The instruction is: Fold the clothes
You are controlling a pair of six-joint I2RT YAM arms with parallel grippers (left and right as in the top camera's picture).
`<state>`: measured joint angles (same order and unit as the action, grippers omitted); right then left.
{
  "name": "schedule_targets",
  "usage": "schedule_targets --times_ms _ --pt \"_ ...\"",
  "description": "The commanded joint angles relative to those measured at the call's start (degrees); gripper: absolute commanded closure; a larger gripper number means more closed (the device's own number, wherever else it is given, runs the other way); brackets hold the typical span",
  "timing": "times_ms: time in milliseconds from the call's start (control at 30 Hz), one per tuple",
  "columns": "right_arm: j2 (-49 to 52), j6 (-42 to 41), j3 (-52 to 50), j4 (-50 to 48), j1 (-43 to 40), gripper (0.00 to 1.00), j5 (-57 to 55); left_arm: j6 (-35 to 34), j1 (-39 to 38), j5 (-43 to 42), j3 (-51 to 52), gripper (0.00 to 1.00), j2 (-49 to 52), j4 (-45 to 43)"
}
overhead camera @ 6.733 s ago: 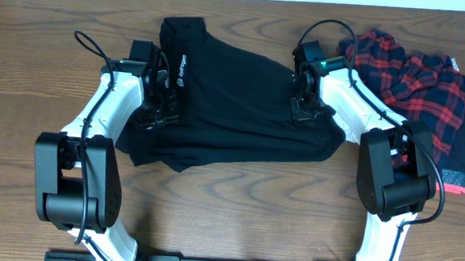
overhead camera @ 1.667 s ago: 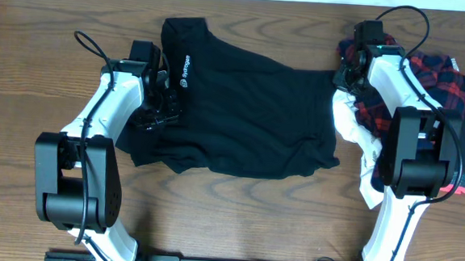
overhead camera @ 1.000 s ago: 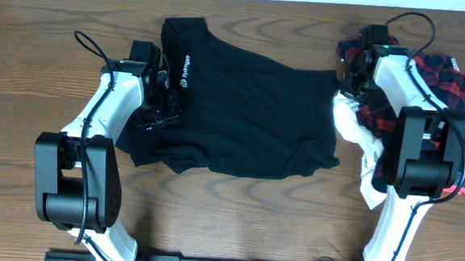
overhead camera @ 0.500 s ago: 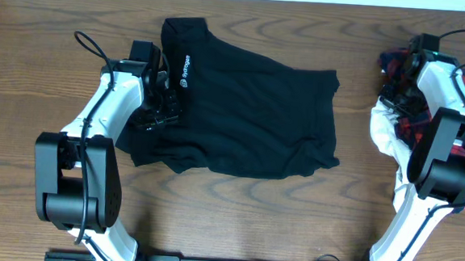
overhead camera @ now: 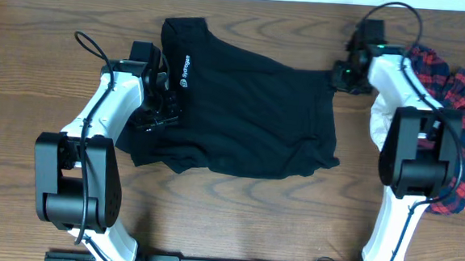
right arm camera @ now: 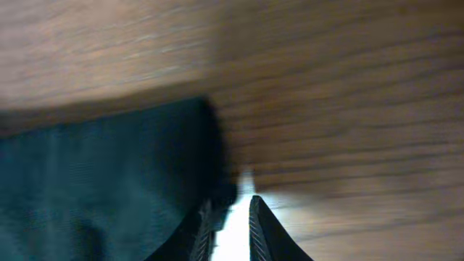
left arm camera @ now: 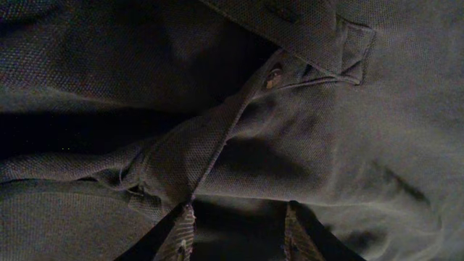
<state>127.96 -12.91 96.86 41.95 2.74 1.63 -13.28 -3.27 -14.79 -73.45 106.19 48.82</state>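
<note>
The black collared shirt [overhead camera: 249,115] lies spread on the table's middle, its white logo [overhead camera: 183,71] near the top left. My left gripper [overhead camera: 154,116] rests on the shirt's left edge. In the left wrist view its jaws [left arm camera: 238,210] stand apart over dark cloth [left arm camera: 326,130], with nothing visibly pinched. My right gripper [overhead camera: 338,76] is at the shirt's upper right corner. In the blurred right wrist view its jaws [right arm camera: 230,201] show a narrow bright gap, with the shirt's corner [right arm camera: 109,174] beside the left finger. Red-and-navy plaid clothes [overhead camera: 461,88] lie at the far right.
The wooden table [overhead camera: 235,220] shows bare in front of the shirt. The plaid pile runs down the right edge to a red hem [overhead camera: 455,201], partly under the right arm [overhead camera: 409,157]. A cable [overhead camera: 92,45] loops off the left arm.
The right gripper swung right, pushing the plaid and white pieces toward the table's right edge, then came back left to the shirt's upper right corner. The left arm has not moved.
</note>
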Motion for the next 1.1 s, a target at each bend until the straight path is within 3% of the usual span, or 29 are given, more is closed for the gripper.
schedule_targets --times_ms 0,533,1067 --pt "-1.97 -1.01 0.63 0.07 0.13 0.83 -4.63 0.55 -0.09 0.46 0.61 0.58 0.48 0.20" --pt "-1.01 -1.86 0.61 -1.70 0.70 0.84 -4.61 0.55 -0.09 0.48 0.61 0.58 0.48 0.20" --pt "5.90 -1.86 0.61 -2.58 0.70 0.78 -1.42 0.55 -0.09 0.48 0.61 0.58 0.48 0.17"
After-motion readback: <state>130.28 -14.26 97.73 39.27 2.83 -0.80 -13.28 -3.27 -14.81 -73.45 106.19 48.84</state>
